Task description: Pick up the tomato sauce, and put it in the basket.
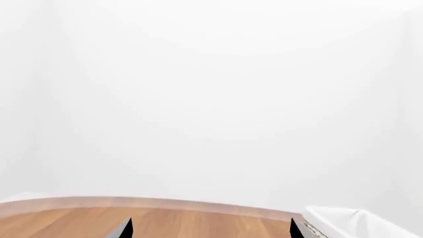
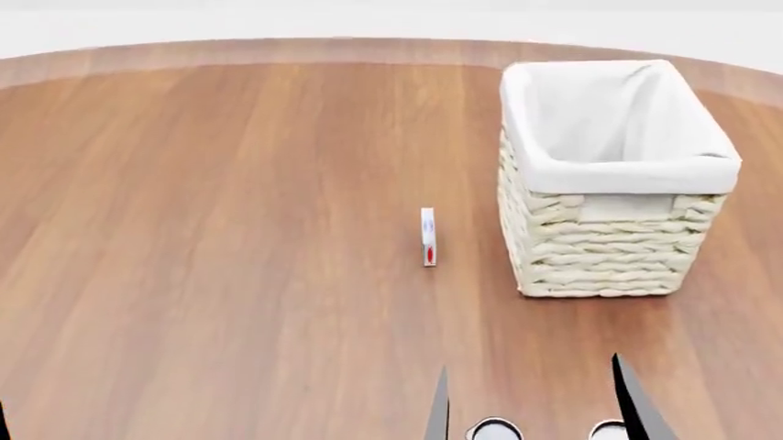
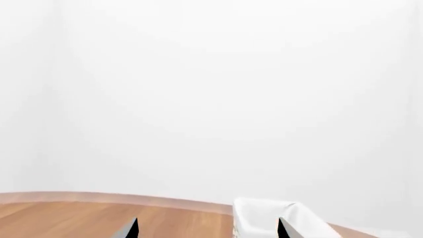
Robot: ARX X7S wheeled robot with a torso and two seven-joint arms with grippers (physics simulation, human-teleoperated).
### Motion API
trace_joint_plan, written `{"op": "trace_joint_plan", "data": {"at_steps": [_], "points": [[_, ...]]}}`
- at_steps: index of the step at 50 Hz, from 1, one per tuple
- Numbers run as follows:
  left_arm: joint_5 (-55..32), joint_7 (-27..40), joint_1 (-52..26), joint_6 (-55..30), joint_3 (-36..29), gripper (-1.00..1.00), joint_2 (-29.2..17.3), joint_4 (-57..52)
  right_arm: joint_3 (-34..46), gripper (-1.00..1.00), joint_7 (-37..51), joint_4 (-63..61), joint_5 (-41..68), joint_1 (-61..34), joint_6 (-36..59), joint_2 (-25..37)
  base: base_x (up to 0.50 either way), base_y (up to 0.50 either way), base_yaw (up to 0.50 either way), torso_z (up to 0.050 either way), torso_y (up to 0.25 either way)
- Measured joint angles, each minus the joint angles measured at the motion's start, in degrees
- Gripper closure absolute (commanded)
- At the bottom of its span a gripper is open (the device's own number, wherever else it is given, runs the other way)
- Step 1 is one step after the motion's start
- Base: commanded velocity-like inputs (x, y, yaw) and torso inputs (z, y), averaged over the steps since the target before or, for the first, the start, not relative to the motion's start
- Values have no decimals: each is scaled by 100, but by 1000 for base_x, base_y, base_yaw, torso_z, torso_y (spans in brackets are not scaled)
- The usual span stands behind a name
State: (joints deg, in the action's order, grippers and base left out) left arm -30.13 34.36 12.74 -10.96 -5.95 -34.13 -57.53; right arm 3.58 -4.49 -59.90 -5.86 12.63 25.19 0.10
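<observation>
Slim tube of tomato sauce (image 2: 427, 236), white with a red end, lies on the brown wooden tabletop (image 2: 220, 229), near the left side of the tall cream-white woven wicker basket (image 2: 606, 247) but apart from it; white cloth liner folded over the rim. Right gripper (image 2: 529, 399) low at the near edge, dark jaws spread wide, holding nothing. Left gripper (image 1: 210, 229): jaws likewise apart and empty over the tabletop.
</observation>
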Motion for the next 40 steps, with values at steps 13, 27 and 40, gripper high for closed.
{"op": "trace_joint_plan", "data": {"at_steps": [13, 27, 40], "points": [[8, 33, 37, 114, -26, -100, -70, 64, 17, -100, -8, -6, 23, -27, 90, -1, 500, 0, 0, 0, 1], [29, 73, 47, 155, -82, -100, -126, 65, 52, -100, 5, -8, 48, -51, 177, 0, 500, 0, 0, 0, 1], [-4, 108, 60, 213, -78, -100, -182, 86, 103, -100, 22, -5, -3, -13, 193, 0, 190, 0, 0, 0, 1]]}}
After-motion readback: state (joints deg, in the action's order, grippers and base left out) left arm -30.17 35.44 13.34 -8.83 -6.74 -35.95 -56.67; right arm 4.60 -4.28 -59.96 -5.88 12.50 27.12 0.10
